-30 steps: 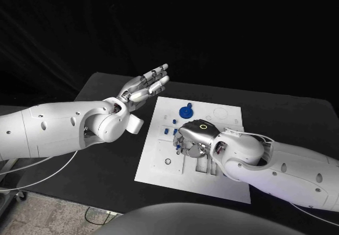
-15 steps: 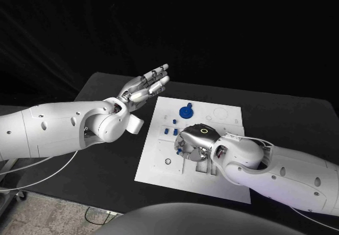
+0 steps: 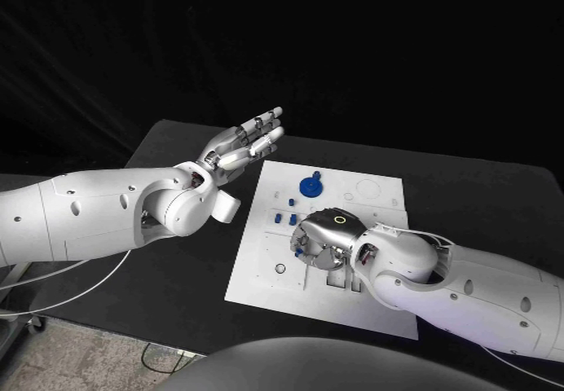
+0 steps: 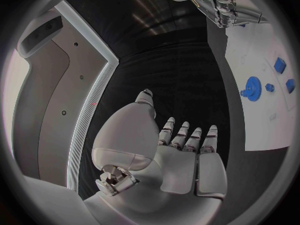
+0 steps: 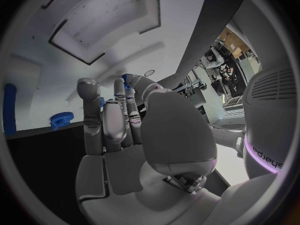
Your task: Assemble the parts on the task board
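Observation:
The white task board [image 3: 265, 273] lies in the middle of the black table. A blue gear [image 3: 309, 186] stands near its far edge, and three small blue parts [image 3: 284, 217] lie just nearer. My right hand [image 3: 323, 240] hovers low over the board's middle with its fingers curled down, pinching a small blue part [image 3: 313, 254] at its fingertips. The right wrist view shows that blue part [image 5: 127, 78] between the fingertips, with the gear [image 5: 61, 119] beyond. My left hand [image 3: 247, 137] is raised beyond the board's far left corner, flat, fingers apart, holding nothing.
A small black ring [image 3: 279, 268] lies on the board's left side. Rectangular slots [image 3: 341, 277] are cut into the board beside my right wrist. In the left wrist view the board [image 4: 262, 120] carries the gear [image 4: 252, 88] and small blue parts [image 4: 279, 65].
My right hand has moved slightly toward the near side of the board, and a blue part now shows under its fingers. The left hand has not moved.

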### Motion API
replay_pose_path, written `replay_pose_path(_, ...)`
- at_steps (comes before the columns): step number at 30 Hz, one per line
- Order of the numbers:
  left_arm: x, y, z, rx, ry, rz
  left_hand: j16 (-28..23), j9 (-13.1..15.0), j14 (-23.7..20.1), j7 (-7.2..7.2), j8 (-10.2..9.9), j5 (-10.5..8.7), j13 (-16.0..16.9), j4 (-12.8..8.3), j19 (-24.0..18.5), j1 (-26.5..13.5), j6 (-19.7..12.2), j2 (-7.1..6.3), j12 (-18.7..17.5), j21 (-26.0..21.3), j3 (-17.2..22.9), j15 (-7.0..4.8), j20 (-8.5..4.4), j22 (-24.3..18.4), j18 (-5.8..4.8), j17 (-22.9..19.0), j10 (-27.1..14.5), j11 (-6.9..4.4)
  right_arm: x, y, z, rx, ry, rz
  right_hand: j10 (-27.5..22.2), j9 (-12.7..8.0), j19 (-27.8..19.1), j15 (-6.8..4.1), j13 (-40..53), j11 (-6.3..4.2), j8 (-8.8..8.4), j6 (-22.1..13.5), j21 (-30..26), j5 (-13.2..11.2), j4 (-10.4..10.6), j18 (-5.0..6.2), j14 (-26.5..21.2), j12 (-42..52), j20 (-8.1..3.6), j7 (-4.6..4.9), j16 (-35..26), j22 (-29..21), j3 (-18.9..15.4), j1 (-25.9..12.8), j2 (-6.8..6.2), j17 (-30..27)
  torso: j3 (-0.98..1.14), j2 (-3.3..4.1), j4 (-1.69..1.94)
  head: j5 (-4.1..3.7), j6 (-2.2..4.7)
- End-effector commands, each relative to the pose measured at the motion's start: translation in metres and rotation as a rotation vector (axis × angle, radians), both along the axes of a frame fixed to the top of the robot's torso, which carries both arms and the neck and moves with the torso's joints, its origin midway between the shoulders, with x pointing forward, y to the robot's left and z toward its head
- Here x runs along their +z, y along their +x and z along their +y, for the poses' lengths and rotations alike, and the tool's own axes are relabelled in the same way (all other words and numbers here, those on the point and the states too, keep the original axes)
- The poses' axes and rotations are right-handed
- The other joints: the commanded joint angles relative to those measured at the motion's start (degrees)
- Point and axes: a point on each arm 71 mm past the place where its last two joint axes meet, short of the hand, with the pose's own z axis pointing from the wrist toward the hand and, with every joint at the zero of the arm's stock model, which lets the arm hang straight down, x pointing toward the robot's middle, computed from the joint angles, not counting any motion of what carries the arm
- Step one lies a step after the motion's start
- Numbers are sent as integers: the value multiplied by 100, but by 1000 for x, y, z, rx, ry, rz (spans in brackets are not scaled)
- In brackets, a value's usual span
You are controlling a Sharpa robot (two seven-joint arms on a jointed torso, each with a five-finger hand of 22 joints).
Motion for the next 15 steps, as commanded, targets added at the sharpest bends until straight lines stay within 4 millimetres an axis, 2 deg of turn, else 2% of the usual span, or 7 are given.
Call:
replay_pose_path(1,1,-1,-3,-26,-9,-4,40,9,2,50,1,43,7,-7,-38,-7,16,51,33,-12,-40,34,8,9,22,9,-2,37,-4,0,-1,2,-28,13,27,-53,-49,9,-13,37,-114,-129,-91,-3,-26,46,-15,-38,2,63,-52,383,-17,33,-35,-44,0,-1,-1,5,0)
replay_pose_path(5,1,-1,-2,-26,-9,-3,45,14,12,73,6,48,10,-8,-36,11,47,65,52,-11,-52,40,9,13,22,11,3,47,-5,0,-1,6,-39,19,-133,-166,-165,66,-43,87,-338,-466,-338,-265,62,67,-103,-111,43,105,-152,330,-68,-96,-102,-160,1,-1,-1,9,0)
replay_pose_path(8,0,0,-2,-26,-9,-3,47,15,16,86,8,48,10,-9,-35,19,59,70,58,-10,-58,43,9,15,22,12,4,51,-5,0,-2,6,-44,23,-441,-312,-289,114,-72,154,-546,-982,-604,-577,154,98,-198,-204,81,-100,-244,274,-130,-207,-189,-268,3,0,-2,13,0)
replay_pose_path(10,0,0,-2,-26,-9,-2,48,16,18,92,10,48,11,-9,-33,22,68,72,62,-9,-61,44,9,21,22,13,5,53,-5,0,-3,4,-43,24,-744,-439,-407,130,-56,221,-541,-1399,-866,-742,211,135,-295,-219,113,-189,-321,224,-214,-237,-231,-362,2,-1,-1,11,0)
replay_pose_path(15,0,0,-2,-25,-8,-1,50,17,21,102,11,47,11,-9,-29,28,73,75,66,-7,-67,46,10,31,22,14,6,57,-4,0,-6,-7,-25,15,-1150,-572,-559,166,44,288,-523,-1725,-1265,-1002,314,185,-435,-77,162,-261,-419,151,-457,-217,-238,-497,2,0,0,14,0)
